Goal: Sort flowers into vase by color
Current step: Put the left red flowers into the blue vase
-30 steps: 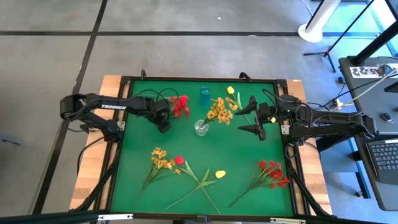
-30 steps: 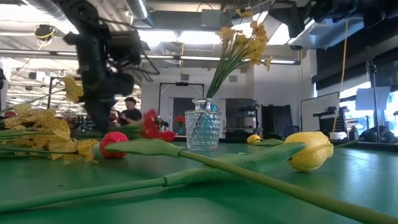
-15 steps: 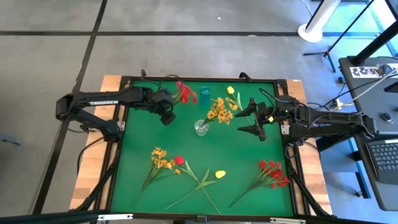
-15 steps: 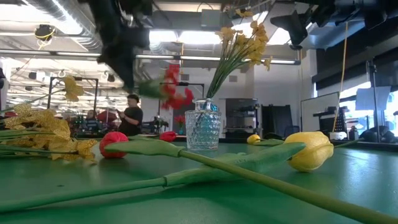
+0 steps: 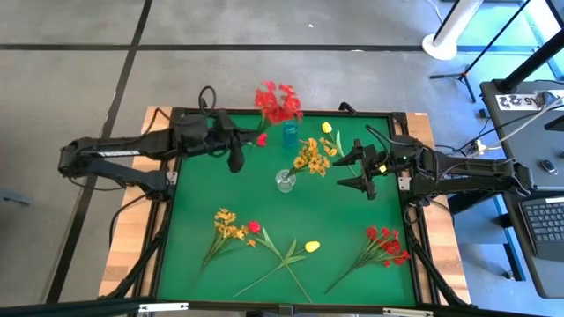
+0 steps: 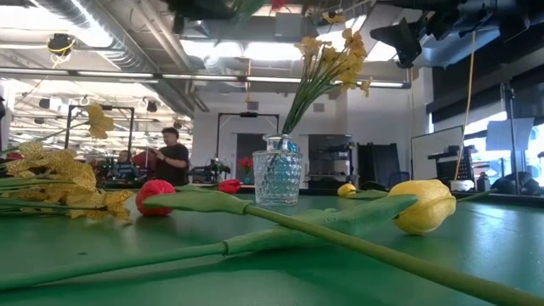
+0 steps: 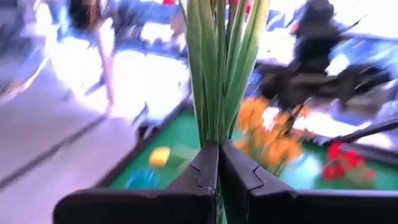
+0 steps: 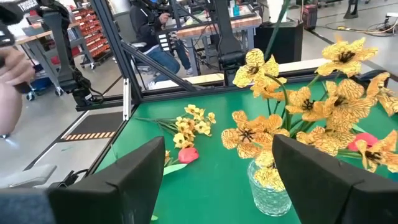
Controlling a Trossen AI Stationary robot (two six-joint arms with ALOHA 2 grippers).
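No legible writing. Left gripper (image 5: 236,158) clenched on red flower sprig (image 5: 277,102), green stems; right gripper (image 5: 362,173) released, near clear glass vase (image 5: 285,180).

Bright overhead lighting, left wrist view blurred

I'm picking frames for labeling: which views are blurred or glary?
Left wrist view: background smeared by motion blur, while the green stems at the shut left gripper stay fairly sharp. Low view: bright ceiling lights, near yellow bud slightly soft. High and right wrist views: sharp.
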